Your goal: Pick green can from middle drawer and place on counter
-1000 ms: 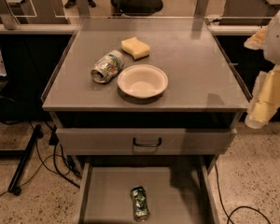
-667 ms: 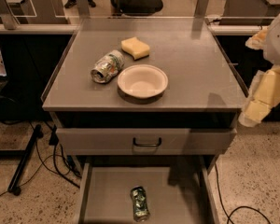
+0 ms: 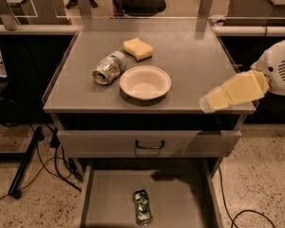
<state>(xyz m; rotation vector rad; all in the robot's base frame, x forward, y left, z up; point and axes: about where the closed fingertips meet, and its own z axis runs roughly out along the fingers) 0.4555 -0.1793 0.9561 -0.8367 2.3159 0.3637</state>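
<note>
The green can (image 3: pixel 142 207) lies on its side on the floor of the open middle drawer (image 3: pixel 107 198), near the drawer's centre at the bottom of the view. The counter (image 3: pixel 190 56) is the grey cabinet top above it. My gripper (image 3: pixel 213 101), pale yellow on a white arm, reaches in from the right and hangs over the counter's front right corner. It is well above and to the right of the green can and holds nothing I can see.
On the counter lie a paler white-and-green can (image 3: pixel 109 68) on its side, a white bowl (image 3: pixel 145 82) and a yellow sponge (image 3: pixel 137 48). A closed drawer front with a black handle (image 3: pixel 149 145) sits above the open drawer. Cables and a stand foot (image 3: pixel 23 175) lie on the floor at left.
My gripper has swung from hanging down beside the counter's right edge to pointing left over the counter's front right corner. The green can and the things on the counter have not moved.
</note>
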